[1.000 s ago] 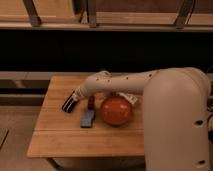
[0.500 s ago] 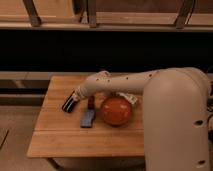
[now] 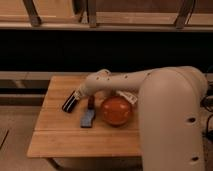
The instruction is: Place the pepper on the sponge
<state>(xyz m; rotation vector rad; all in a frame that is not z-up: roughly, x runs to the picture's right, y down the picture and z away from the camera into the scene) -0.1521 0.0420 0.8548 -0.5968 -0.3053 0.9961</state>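
Note:
The sponge (image 3: 87, 119) is a small flat blue-grey pad lying on the wooden table (image 3: 60, 140), just left of a large round orange object. The pepper (image 3: 91, 102) is a slim dark red piece standing at the sponge's far end, touching or just behind it. My pale arm reaches in from the right and ends at the gripper (image 3: 71, 102), above the table near a dark bar with pale edges. The gripper is to the left of the pepper and apart from it.
A large round orange object (image 3: 116, 111) sits right of the sponge, under my arm. My bulky arm (image 3: 170, 115) covers the table's right side. A dark shelf gap and a rail run behind the table.

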